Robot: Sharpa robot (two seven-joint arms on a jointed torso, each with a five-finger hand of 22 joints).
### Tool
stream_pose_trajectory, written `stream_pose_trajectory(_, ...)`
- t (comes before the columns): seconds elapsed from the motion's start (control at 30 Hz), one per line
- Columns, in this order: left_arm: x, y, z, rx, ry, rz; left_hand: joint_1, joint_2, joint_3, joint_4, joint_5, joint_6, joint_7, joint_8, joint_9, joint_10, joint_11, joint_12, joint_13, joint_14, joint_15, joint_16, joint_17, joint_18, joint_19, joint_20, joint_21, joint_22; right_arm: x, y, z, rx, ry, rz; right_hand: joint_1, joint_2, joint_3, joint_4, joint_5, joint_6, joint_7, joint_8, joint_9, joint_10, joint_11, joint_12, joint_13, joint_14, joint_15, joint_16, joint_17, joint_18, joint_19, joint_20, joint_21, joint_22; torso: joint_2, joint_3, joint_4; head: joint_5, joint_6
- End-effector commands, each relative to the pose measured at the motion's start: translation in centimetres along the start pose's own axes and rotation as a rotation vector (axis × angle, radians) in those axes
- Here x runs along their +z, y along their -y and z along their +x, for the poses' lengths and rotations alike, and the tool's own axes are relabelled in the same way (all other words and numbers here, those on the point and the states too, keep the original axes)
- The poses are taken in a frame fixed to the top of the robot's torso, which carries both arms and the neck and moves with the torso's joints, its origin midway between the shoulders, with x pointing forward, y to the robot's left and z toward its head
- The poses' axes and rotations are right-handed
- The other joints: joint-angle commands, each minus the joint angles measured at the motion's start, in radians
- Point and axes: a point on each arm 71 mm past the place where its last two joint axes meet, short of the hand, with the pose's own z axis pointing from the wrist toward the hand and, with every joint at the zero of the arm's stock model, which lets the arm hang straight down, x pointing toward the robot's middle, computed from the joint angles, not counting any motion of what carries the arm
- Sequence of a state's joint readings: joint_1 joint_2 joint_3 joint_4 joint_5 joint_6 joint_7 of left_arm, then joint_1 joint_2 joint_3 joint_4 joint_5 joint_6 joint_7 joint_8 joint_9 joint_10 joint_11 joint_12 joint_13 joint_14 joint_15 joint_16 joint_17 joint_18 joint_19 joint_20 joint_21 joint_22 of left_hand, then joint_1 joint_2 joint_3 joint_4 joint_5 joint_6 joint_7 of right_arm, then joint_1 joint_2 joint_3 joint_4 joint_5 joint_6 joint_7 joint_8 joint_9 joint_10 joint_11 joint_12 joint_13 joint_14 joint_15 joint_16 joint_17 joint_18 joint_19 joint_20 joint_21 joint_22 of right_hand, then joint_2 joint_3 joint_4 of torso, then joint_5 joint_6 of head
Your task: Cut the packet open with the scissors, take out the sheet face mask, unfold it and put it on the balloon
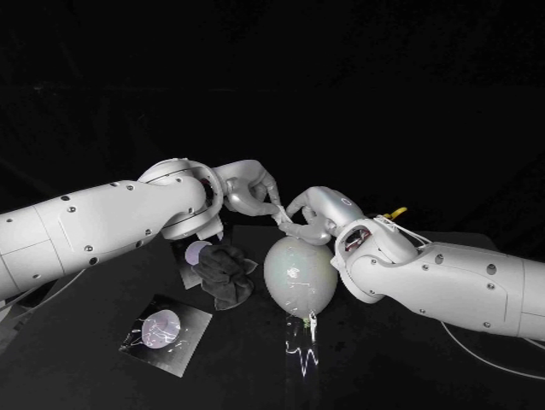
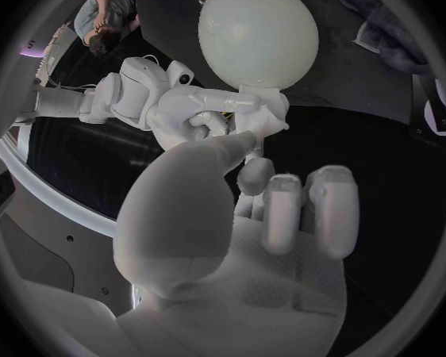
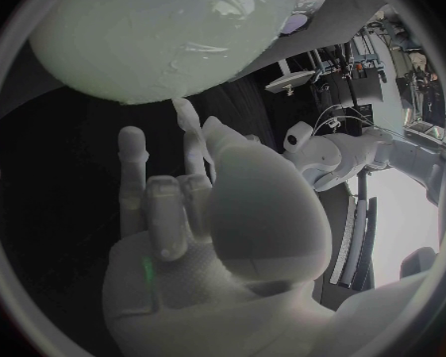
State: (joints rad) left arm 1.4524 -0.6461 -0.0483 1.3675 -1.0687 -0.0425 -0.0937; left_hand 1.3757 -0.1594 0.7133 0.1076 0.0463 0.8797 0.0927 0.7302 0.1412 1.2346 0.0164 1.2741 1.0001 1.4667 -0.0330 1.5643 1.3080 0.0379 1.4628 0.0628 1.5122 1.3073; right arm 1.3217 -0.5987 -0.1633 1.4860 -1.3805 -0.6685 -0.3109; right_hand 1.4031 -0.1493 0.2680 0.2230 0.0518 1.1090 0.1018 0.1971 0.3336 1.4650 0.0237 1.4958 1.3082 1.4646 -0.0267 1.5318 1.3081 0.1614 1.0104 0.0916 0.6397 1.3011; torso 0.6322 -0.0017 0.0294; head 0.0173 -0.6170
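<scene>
The left arm (image 1: pixel 88 226) reaches in over the left edge of the table (image 1: pixel 383 367), and the right arm (image 1: pixel 470 286) over the right edge. The left hand (image 1: pixel 253 190) and right hand (image 1: pixel 314 213) meet near the middle, fingertips touching. Each hand has some fingers straight and some curled. The hands hold a small, thin whitish thing between their fingertips.

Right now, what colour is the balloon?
The balloon is a pale whitish green, clearest in the left wrist view.

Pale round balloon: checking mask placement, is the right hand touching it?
Cannot tell: in right wrist view the right hand has a fingertip at the pale balloon outline; depth unclear.
</scene>
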Motion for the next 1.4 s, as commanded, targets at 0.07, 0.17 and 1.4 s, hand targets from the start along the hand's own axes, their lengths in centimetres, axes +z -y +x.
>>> stream_pose_trajectory(0.07, 0.0, 0.5, 0.2, 0.006, -0.029, 0.028, 0.004, 0.004, 0.008, -0.001, 0.004, 0.007, -0.003, 0.003, 0.090, 0.008, -0.001, -0.006, 0.001, 0.104, -0.007, 0.007, 0.263, -0.007, 0.019, -0.001, 0.006, 0.140, 0.1, -0.1, -0.1, 0.016, 0.005, -0.021, 0.041, 0.080, 0.063, -0.001, -0.003, -0.004, -0.009, 0.009, 0.002, 0.079, -0.004, 0.011, 0.212, 0.072, -0.002, 0.010, 0.194, 0.010, 0.009, 0.001, 0.016, 0.011, 0.000, -0.0002, 0.0004, -0.001, -0.002)
stream_pose_trajectory(0.17, -0.1, 0.6, 0.3, 0.006, -0.034, 0.032, 0.004, 0.004, 0.008, -0.001, 0.004, 0.007, -0.003, 0.003, 0.090, 0.008, -0.001, -0.006, 0.000, 0.104, -0.007, 0.007, 0.263, -0.007, 0.018, -0.001, 0.005, 0.139, 0.1, -0.1, -0.2, 0.027, 0.010, -0.029, 0.057, 0.108, 0.102, -0.010, -0.003, -0.011, -0.009, 0.012, 0.006, 0.080, -0.005, 0.013, 0.214, 0.074, -0.004, 0.012, 0.197, 0.009, 0.014, -0.001, 0.021, 0.015, 0.000, -0.0001, 0.0008, 0.000, -0.002)
stream_pose_trajectory(1.4, 0.0, -1.9, -0.9, -0.388, 0.101, 0.086, -0.007, -0.066, 0.011, 0.032, 0.008, -0.121, 0.110, -0.101, 0.030, -0.367, 0.135, -0.776, -0.712, -0.711, 0.142, -0.776, -0.638, 0.106, -0.779, 0.119, -0.755, -0.729, 0.9, 1.9, -3.7, 0.476, -0.365, 0.240, 0.028, 0.147, 0.193, -0.043, -0.003, -0.012, -0.009, 0.047, 0.032, 0.080, -0.005, 0.011, 0.212, 0.071, -0.005, 0.009, 0.192, 0.008, 0.011, 0.004, 0.019, 0.031, -0.001, -0.0019, 0.0005, -0.007, 0.022)
